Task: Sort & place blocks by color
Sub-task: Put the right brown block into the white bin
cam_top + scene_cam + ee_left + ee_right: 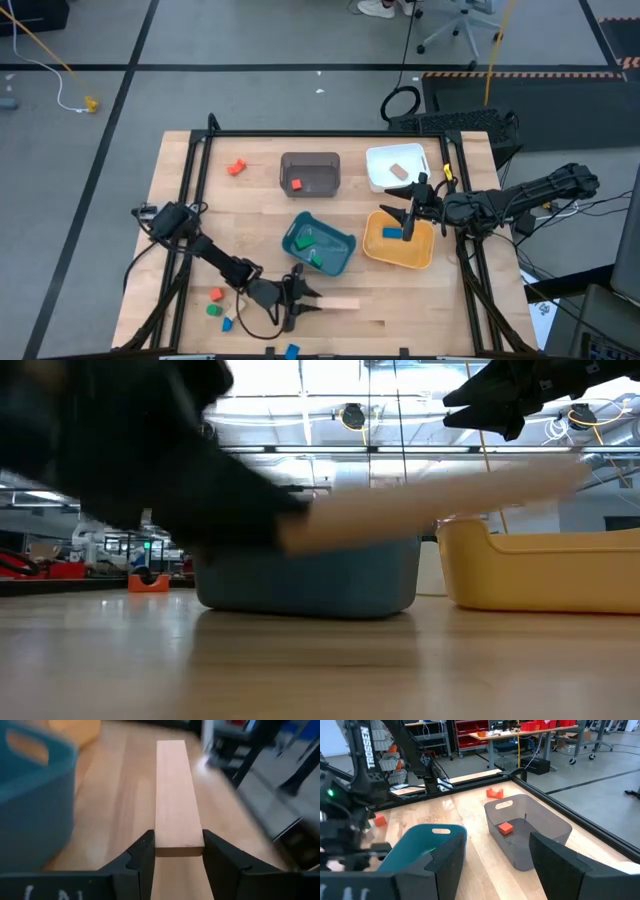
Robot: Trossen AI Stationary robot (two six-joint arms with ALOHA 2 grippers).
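Left wrist view: the left gripper (pixel 178 851) is clamped on one end of a long plain wood bar (pixel 175 795), low over the table's (pixel 400 305) near edge, just beside the teal tray (pixel 322 243). Farther back, the right gripper (pixel 409 209) hangs over the yellow tray (pixel 398 245), fingers spread wide, holding nothing.

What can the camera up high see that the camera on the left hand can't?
Only the high view: the grey bin with a red block, the white bin, and the right hand above the yellow bin. Both: the fingers pinching the bar's end, and the plain wooden bar in the left hand, beside the teal bin.
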